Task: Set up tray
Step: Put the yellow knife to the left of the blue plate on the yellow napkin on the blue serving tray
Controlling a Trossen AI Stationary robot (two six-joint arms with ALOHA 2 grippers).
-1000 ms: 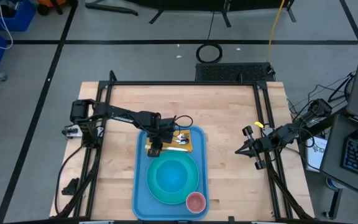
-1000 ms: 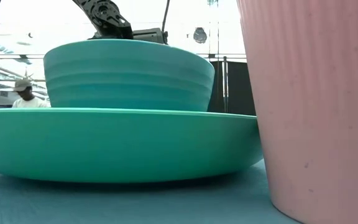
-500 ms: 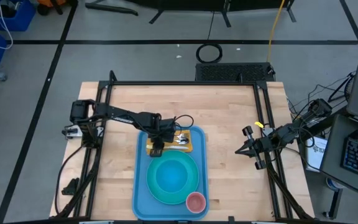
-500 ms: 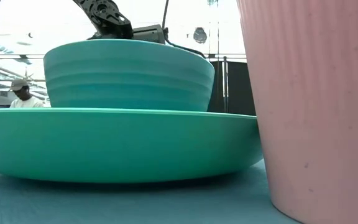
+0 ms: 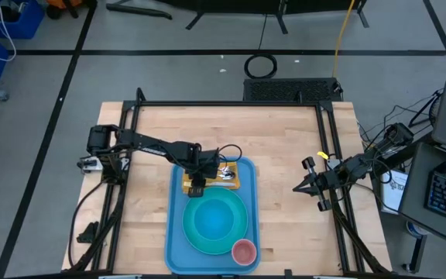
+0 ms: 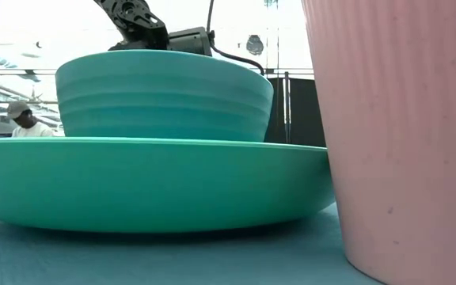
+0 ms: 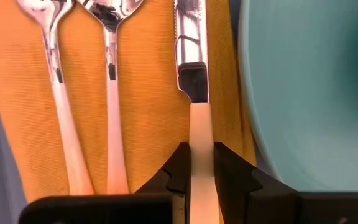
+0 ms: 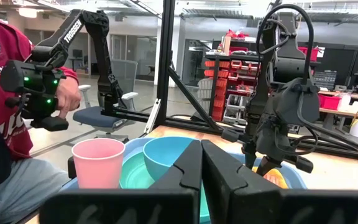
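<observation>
The blue tray [image 5: 173,232] lies on the wooden table and bears a turquoise plate [image 5: 242,225] with a turquoise bowl [image 6: 165,95] on it. A pink cup [image 5: 243,251] stands at the tray's near right corner. A yellow napkin [image 7: 145,93] lies across the tray's far end. Two cream-handled utensils [image 7: 61,118] lie on it, side by side. My left gripper [image 7: 197,155] [image 5: 195,188] stands over the napkin's near edge, shut on a cream-handled knife [image 7: 190,56]. My right gripper [image 5: 297,187] hangs shut by the table's right rail, holding nothing. My left gripper pinches the knife's cream handle [image 7: 199,124] between its two fingers [image 7: 178,165], a little back from the blade. The fingers come steeply from above and lie across the handle. The knife lies along the napkin beside the other utensils, next to the plate; whether it rests on the cloth, I cannot tell.
Black frame rails [image 5: 327,147] run along the table's left, right and far sides. A person in a red sleeve [image 8: 5,93] sits beyond the table holding a control handle. Bare wood [image 5: 285,139] lies to the right and far side of the tray.
My left gripper has stayed over the napkin and turned a little at the wrist, still shut on the knife. Nothing on the tray has shifted.
</observation>
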